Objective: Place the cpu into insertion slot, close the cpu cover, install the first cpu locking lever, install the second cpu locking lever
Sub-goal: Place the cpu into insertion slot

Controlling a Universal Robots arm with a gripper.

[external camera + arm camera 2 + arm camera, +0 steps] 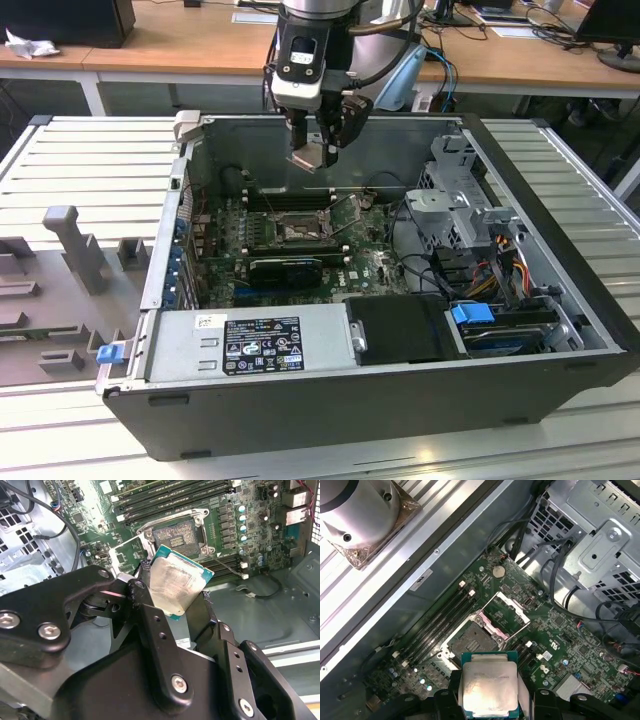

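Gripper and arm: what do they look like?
The gripper is black, with jointed link fingers studded with silver screws, under a pale grey body. The arm is silvery metal, with black cables looped beside it.

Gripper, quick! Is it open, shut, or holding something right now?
The gripper is shut on the cpu, which is not yet in the insertion slot.
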